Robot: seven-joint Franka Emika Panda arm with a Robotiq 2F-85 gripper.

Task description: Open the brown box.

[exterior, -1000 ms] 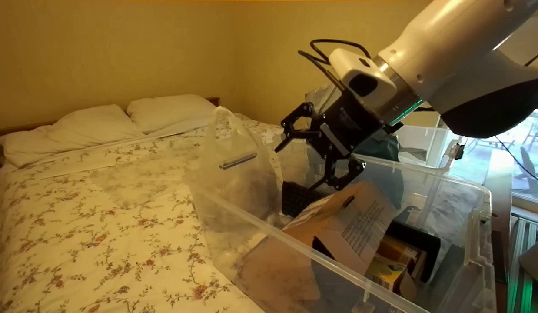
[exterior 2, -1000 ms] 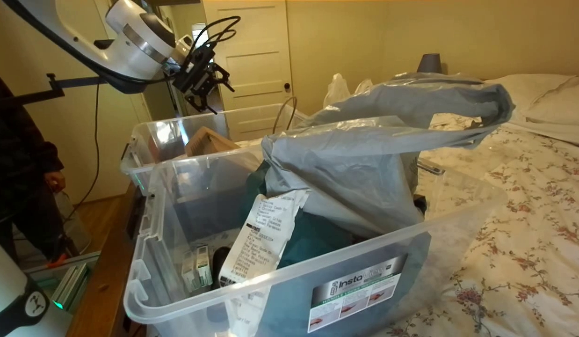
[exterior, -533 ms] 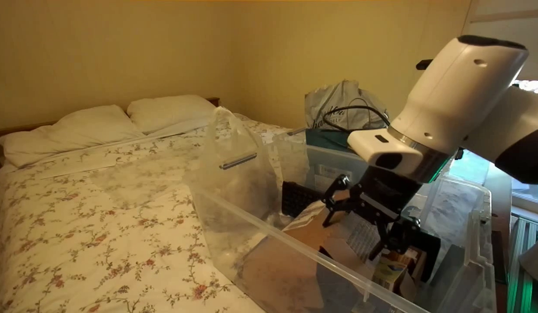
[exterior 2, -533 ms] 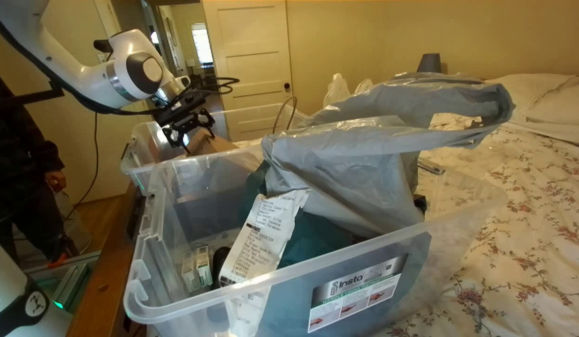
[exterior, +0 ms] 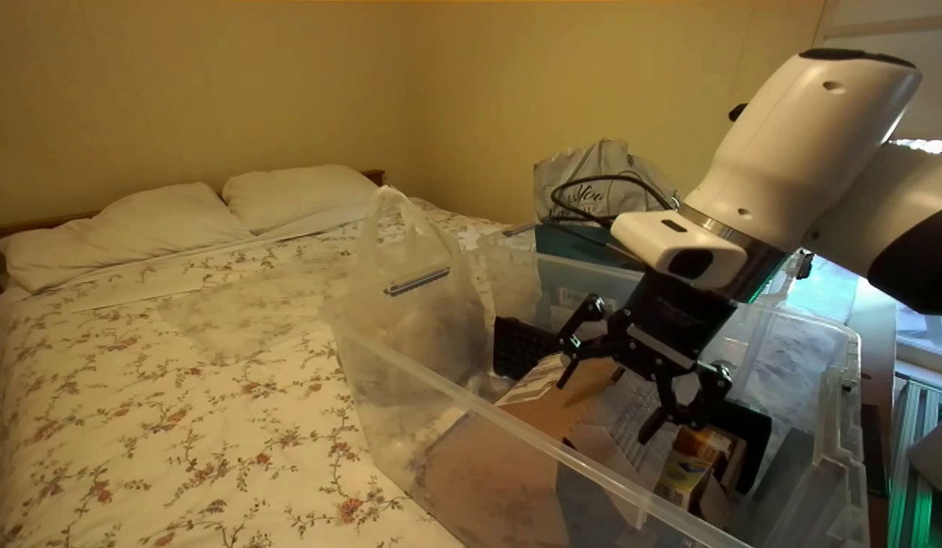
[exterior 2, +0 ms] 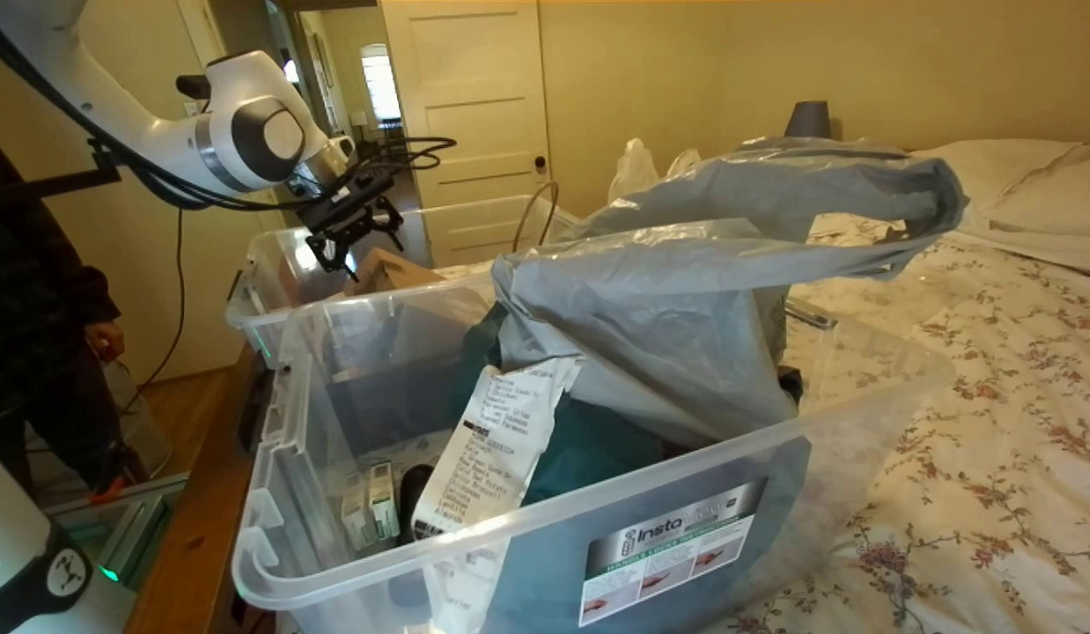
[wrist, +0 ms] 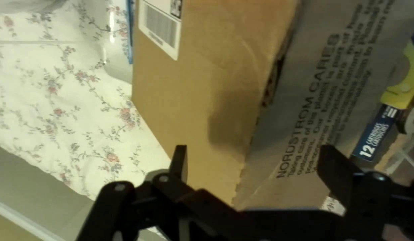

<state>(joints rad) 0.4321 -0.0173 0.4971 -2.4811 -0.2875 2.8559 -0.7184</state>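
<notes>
I am holding tool (wrist: 253, 149) wide, gripping nothing; brown box (wrist: 193, 90) lying at 12 o'clock in wrist view, inside clear bin (exterior: 471, 396). If descending off slit (wrist: 274, 80), I could be skidding down sloping printed face (wrist: 304, 140).

Dim yellowish lt, bkgd window (exterior 2: 380, 81) overexp., soft shadow on brown box (wrist: 213, 100).
</notes>
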